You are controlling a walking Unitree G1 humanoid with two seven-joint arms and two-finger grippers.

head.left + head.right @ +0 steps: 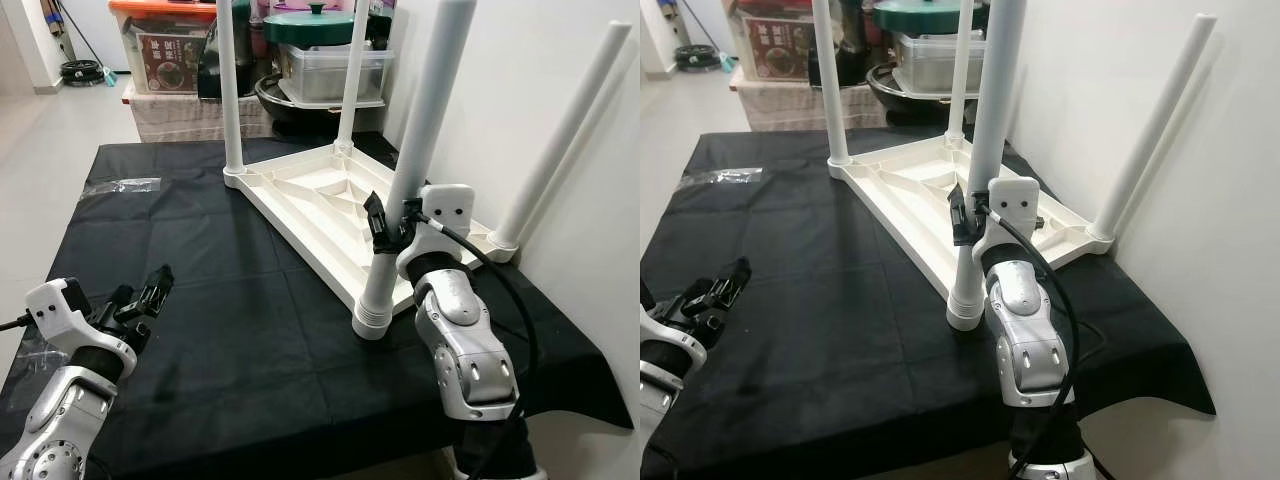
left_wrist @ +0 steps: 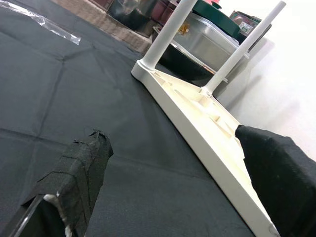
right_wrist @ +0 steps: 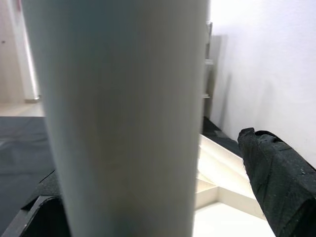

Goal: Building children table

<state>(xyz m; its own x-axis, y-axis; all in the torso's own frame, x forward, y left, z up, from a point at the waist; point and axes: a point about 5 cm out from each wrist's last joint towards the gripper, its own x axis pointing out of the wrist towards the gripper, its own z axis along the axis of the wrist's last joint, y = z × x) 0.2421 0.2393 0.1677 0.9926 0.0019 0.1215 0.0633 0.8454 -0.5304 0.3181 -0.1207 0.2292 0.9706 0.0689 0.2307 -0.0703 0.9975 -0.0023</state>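
Observation:
A white children's table (image 1: 318, 196) lies upside down on the black cloth (image 1: 220, 300), all its legs pointing up. My right gripper (image 1: 392, 225) straddles the near leg (image 1: 422, 130) well above its ribbed foot. In the right wrist view that leg (image 3: 123, 118) sits between the fingers, and one black finger (image 3: 276, 182) stands a little off it, so the gripper is open. My left gripper (image 1: 152, 288) hovers low over the cloth at the front left, open and holding nothing. It points toward the table (image 2: 197, 113).
A clear plastic wrapper (image 1: 118, 186) lies on the cloth at the back left. Storage boxes (image 1: 160, 40) and a green-lidded pot (image 1: 318, 25) stand behind the table. A white wall (image 1: 520, 70) runs close along the right. The cloth's front edge is near my arms.

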